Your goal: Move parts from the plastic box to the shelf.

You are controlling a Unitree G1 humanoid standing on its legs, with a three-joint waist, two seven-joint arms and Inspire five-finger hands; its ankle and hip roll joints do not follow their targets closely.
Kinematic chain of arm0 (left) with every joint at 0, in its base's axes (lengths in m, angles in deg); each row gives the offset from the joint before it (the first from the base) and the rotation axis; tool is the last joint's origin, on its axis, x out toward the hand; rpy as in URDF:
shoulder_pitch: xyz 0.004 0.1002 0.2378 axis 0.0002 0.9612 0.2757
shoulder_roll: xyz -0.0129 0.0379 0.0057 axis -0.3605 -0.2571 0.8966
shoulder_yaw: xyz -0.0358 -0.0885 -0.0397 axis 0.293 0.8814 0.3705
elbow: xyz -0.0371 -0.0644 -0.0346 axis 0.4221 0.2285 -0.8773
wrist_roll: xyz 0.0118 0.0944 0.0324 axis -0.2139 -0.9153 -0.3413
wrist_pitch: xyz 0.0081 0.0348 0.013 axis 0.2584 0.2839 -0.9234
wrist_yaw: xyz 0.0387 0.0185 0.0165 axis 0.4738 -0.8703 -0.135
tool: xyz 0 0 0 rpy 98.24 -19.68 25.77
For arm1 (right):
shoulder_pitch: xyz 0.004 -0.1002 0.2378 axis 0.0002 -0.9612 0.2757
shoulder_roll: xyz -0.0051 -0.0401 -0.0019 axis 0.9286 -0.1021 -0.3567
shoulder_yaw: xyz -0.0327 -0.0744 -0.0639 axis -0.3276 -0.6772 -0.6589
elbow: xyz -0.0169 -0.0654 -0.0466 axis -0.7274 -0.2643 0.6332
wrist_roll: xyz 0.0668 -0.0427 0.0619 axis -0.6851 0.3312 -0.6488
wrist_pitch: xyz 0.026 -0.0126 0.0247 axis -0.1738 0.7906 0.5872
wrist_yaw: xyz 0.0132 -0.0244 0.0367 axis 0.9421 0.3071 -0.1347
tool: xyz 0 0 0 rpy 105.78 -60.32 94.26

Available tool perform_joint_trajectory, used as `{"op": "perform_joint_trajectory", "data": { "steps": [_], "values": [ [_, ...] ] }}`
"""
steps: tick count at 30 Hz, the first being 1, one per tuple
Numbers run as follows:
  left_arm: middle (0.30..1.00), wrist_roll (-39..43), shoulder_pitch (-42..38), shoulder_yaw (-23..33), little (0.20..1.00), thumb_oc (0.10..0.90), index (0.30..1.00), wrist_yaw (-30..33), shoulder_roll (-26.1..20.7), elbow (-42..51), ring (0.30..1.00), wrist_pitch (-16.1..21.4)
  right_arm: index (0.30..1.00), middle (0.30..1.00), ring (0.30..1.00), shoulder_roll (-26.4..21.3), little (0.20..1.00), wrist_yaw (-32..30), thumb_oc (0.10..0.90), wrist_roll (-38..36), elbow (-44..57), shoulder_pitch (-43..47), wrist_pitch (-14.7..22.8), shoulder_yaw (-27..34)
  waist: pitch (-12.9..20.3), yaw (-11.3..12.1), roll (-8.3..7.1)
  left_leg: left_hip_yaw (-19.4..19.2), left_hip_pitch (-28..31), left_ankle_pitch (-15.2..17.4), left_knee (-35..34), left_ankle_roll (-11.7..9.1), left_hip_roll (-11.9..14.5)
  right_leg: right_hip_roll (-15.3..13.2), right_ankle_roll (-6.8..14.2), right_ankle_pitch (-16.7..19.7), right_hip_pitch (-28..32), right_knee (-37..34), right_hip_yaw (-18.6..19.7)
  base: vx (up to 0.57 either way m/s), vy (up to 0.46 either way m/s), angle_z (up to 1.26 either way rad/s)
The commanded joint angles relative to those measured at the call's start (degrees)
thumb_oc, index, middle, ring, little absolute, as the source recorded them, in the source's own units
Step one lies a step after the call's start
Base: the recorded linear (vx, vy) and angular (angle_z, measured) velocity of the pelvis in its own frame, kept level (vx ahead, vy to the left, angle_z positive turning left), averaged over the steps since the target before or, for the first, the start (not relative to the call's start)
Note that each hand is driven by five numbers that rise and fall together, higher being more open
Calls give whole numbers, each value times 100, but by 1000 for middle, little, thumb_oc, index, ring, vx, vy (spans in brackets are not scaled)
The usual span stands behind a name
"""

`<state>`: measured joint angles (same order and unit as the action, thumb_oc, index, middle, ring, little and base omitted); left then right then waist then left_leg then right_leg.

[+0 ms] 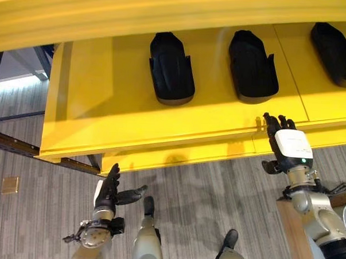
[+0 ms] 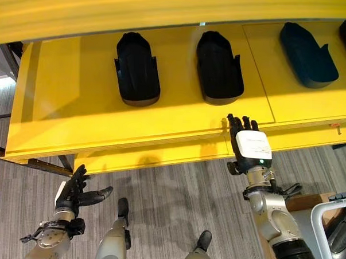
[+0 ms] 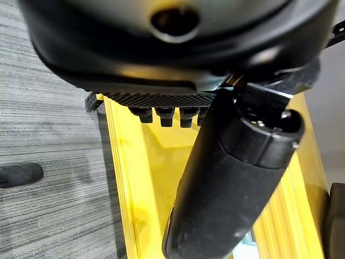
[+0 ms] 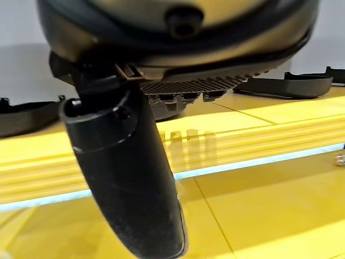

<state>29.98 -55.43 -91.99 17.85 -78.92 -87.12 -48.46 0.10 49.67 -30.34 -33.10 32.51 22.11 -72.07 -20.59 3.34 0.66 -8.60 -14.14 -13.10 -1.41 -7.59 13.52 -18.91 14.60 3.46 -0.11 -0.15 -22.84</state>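
Four black moulded parts (image 1: 171, 69) (image 1: 253, 67) (image 1: 336, 53) lie side by side on the yellow shelf (image 1: 105, 103). My right hand (image 1: 290, 146) is raised to the shelf's front edge with its fingers straight and nothing in it. In the right wrist view its thumb (image 4: 129, 178) points over the yellow board, and black parts (image 4: 291, 86) lie beyond. My left hand (image 1: 107, 192) hangs low below the shelf's left end, open and empty, thumb spread. At the lower right is the light grey rim of a box (image 2: 329, 225) with something dark inside.
An upper yellow board (image 1: 166, 20) overhangs the shelf. Below the shelf lies grey striped carpet (image 1: 204, 194) with a small brass plate (image 1: 10, 184). A wooden stand (image 1: 289, 220) is under my right arm. A dark rail (image 1: 11, 142) runs along the floor at the left.
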Motion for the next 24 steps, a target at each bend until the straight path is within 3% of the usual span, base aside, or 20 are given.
{"op": "perform_joint_trajectory", "data": {
  "steps": [1, 13, 24],
  "values": [
    [1000, -152, -352, 346, 1000, 900, 1000, -25, -119, 308, 1000, 600, 1000, 1000, 1000, -494, 1000, -343, 900, 289, 102, 1086, 13, 15, -127, 84, -57, -160, 576, 474, 90, -69, 176, 361, -528, -446, -455, 742, -95, 0, 0, 0],
    [1000, -90, -358, 276, 1000, 900, 1000, -38, -184, 307, 1000, 667, 1000, 1000, 1000, -873, 1000, -291, 900, 444, -456, 1834, -50, -549, -293, 191, 31, -134, 449, 311, -57, -107, 200, 357, -565, -473, -676, 861, -155, 6, -2, 0],
    [1000, -70, -426, 233, 1000, 900, 1000, -22, -271, 287, 1000, 706, 1000, 1000, 1000, -1130, 1000, -9, 900, 728, -830, 2337, -11, -1211, -400, 256, -7, -38, 404, 322, -144, -166, 223, 358, -537, -612, -802, 1001, -103, 12, -12, 1]
  ]
}}
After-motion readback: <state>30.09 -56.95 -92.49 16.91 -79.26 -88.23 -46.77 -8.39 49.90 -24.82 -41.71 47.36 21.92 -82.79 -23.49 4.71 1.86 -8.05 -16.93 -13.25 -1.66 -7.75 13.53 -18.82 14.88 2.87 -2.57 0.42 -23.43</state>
